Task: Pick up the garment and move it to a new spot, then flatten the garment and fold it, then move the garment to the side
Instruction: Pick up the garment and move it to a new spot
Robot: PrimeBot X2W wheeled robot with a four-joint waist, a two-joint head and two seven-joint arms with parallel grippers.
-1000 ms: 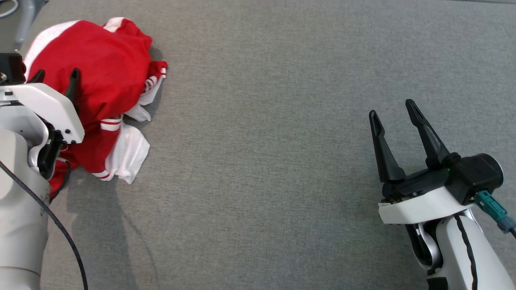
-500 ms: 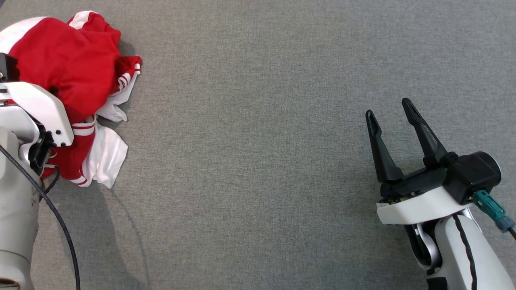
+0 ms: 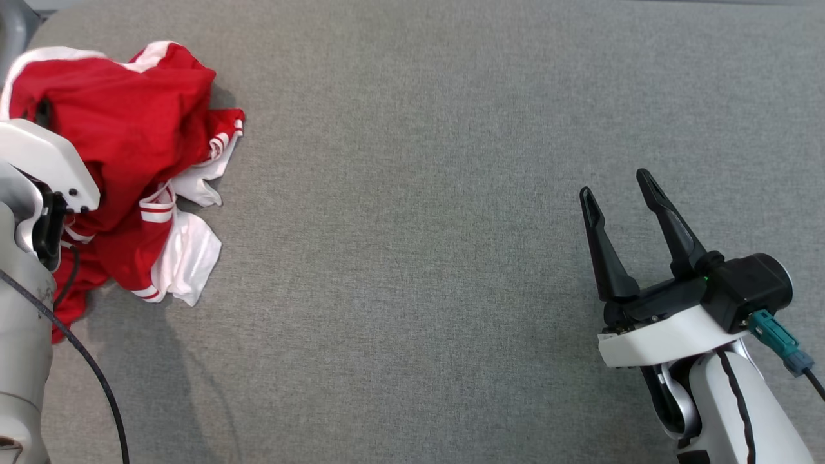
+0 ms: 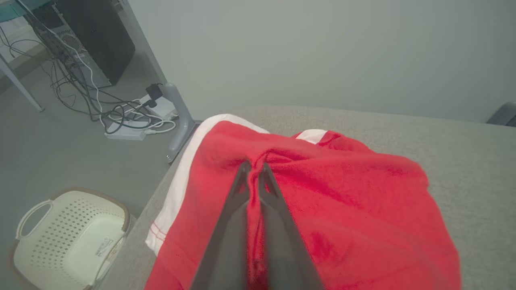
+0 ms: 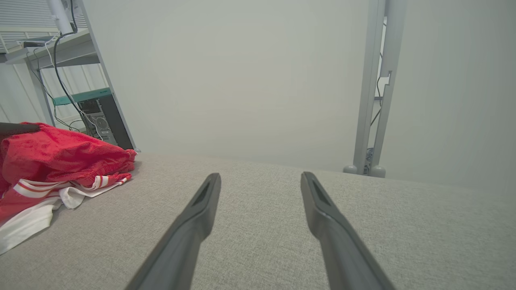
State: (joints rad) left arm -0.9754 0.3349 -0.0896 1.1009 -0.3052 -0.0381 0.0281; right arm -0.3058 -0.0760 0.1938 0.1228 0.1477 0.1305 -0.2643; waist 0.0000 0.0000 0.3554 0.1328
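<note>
Clamped on a fold of red-and-white garment (image 4: 342,209) at ten o'clock with left gripper (image 4: 254,171), for lifting. Parked wide, empty at four o'clock with right gripper (image 3: 612,182)

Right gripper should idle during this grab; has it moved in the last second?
No: the camera shifted, but the right gripper keeps about the same gap to the garment.
</note>
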